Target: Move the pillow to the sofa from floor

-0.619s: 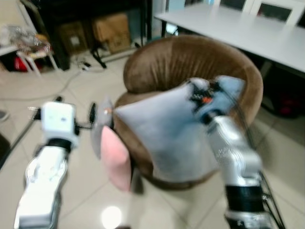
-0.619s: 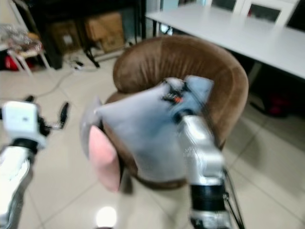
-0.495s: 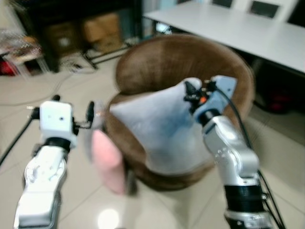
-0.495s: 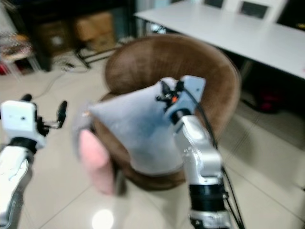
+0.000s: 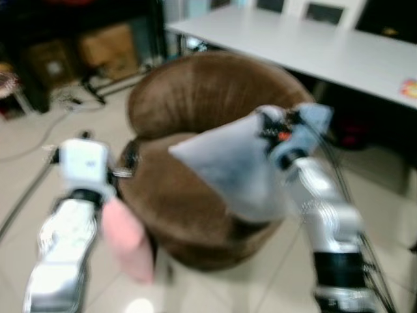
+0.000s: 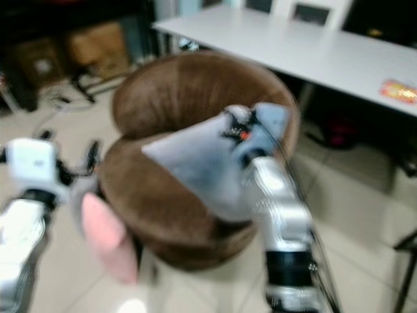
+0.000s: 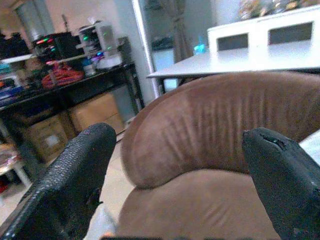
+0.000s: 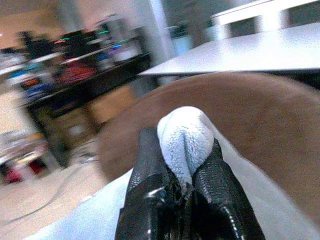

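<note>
Right end effector [image 8: 180, 192] is clamped on a corner of the grey pillow [image 5: 228, 163], holding it up over the seat of the round brown sofa [image 5: 195, 117]. Left end effector [image 7: 175, 175] stands wide apart beside the sofa's left edge, gripping nothing, with a pink cushion [image 5: 127, 238] on the floor just below that arm. Pale tiled floor [image 5: 39, 156] lies around, cardboard boxes [image 5: 111, 49] against the dark shelving, and a long white counter [image 5: 313, 49] behind the sofa. Any writing is too blurred to read.

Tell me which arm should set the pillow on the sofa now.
Right. The right gripper is already shut on a corner of the pillow, which hangs over the sofa seat. The left gripper is open, beside the sofa.
</note>
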You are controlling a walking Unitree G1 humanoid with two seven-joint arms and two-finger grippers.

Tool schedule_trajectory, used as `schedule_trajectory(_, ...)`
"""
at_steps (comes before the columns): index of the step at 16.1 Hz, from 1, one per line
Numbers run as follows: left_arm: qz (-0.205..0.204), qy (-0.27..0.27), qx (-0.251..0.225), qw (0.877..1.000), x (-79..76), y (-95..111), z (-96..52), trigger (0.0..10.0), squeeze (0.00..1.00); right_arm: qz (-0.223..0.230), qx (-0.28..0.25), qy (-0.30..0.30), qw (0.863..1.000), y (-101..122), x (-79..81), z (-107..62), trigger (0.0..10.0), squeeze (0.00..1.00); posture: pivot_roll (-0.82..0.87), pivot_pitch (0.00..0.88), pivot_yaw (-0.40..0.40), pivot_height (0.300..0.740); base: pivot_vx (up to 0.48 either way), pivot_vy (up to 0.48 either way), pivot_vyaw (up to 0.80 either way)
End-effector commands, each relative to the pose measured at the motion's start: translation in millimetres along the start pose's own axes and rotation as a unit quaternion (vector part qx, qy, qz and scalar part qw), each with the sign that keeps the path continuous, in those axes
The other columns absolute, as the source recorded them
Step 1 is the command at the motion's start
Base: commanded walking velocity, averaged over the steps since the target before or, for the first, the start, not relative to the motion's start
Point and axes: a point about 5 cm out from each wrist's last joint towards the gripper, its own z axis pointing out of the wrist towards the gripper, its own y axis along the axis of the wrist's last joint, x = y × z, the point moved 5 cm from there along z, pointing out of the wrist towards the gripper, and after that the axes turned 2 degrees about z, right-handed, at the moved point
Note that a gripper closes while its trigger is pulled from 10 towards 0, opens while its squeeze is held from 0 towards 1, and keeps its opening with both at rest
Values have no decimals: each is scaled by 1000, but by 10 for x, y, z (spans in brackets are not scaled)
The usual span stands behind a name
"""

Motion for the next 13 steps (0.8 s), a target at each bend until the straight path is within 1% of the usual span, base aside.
schedule_trajectory(1,7,8,2,1000,70,-2,-10,10000,0,1,-22,32,999,106,186,26,10000,0,65,0,-6,740,285,0,0)
schedule_trajectory(6,7,6,4,1000,66,-15,-19,10000,0,1,-23,42,999,114,221,25,10000,0,69,0,-8,740,282,0,0)
schedule_trajectory(7,9,4,5,1000,60,-21,-26,10000,0,2,-23,50,998,115,245,26,10000,0,69,0,-8,740,281,0,0)
schedule_trajectory(8,10,3,7,1000,50,-31,-37,10000,0,-6,-22,70,997,118,308,19,10000,0,69,0,-8,740,281,0,0)
schedule_trajectory(9,10,2,7,1000,50,-32,-38,10000,0,-7,-22,73,997,118,318,18,10000,0,69,0,-8,740,281,0,0)
schedule_trajectory(11,10,2,5,1000,53,-21,-31,10000,0,-13,-22,84,996,119,374,16,10000,0,73,0,-11,740,283,0,800)
schedule_trajectory(13,8,4,3,1000,62,-10,-34,10000,0,-6,-21,82,996,111,373,21,10000,0,76,0,-14,740,309,0,0)
